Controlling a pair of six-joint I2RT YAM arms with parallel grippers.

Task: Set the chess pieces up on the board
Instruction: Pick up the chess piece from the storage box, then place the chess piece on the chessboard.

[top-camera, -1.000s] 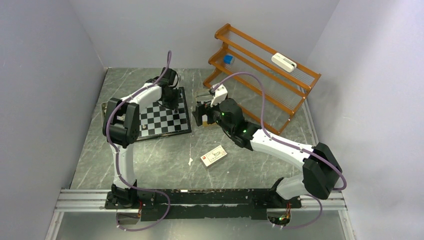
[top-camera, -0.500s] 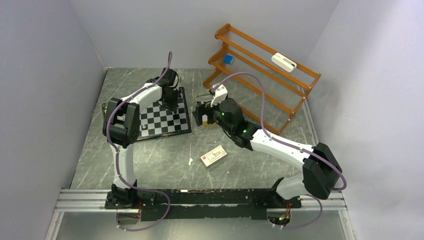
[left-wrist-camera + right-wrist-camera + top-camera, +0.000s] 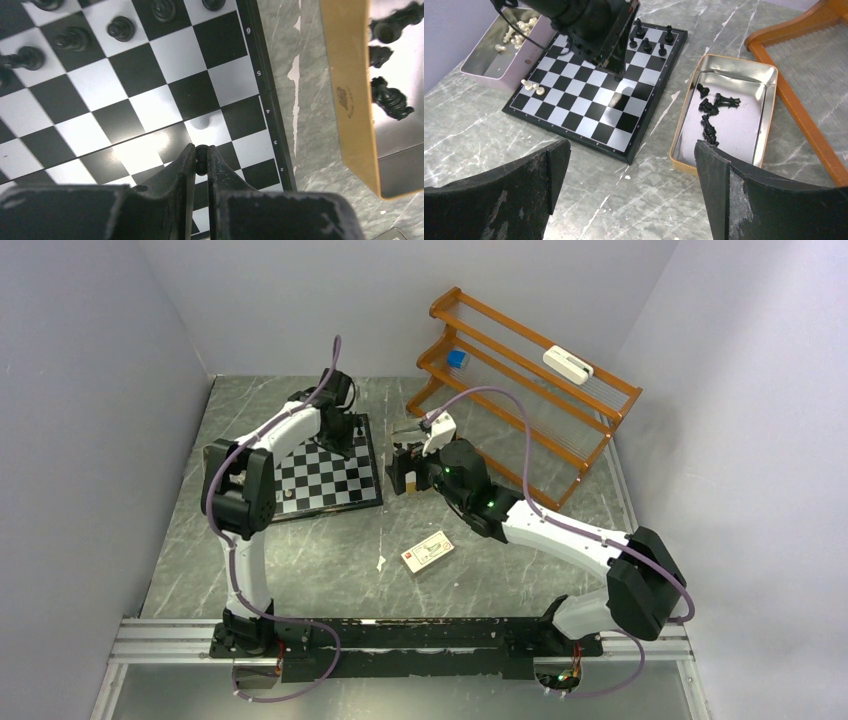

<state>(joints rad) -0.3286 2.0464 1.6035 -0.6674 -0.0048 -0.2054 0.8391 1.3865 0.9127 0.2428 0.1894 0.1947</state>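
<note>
Left gripper was clamped on a small black piece, fingertips nearly together with just the piece between them. It sat over the board, close to the board's numbered edge by the 3 mark. Couldn't tell whether the piece touched the surface.

Only the left wrist view showed that grip. From the top camera the arm's wrist covered the piece, and the right wrist view showed only the gripper body over the board's far half.

The left wrist view also had a row of black pieces on the squares at the board's far end.

The right wrist view added what the left wrist view missed:
- a few white pieces on the board's opposite edge
- a lilac tin just beside that edge, with more pale pieces in it

The tan tin lay just off the board's numbered edge. Both wrist views showed it, with several loose black pieces lying in it.

Right gripper hung spread wide, nothing between the fingers, above the table at the board's near corner and beside the tan tin.
</note>
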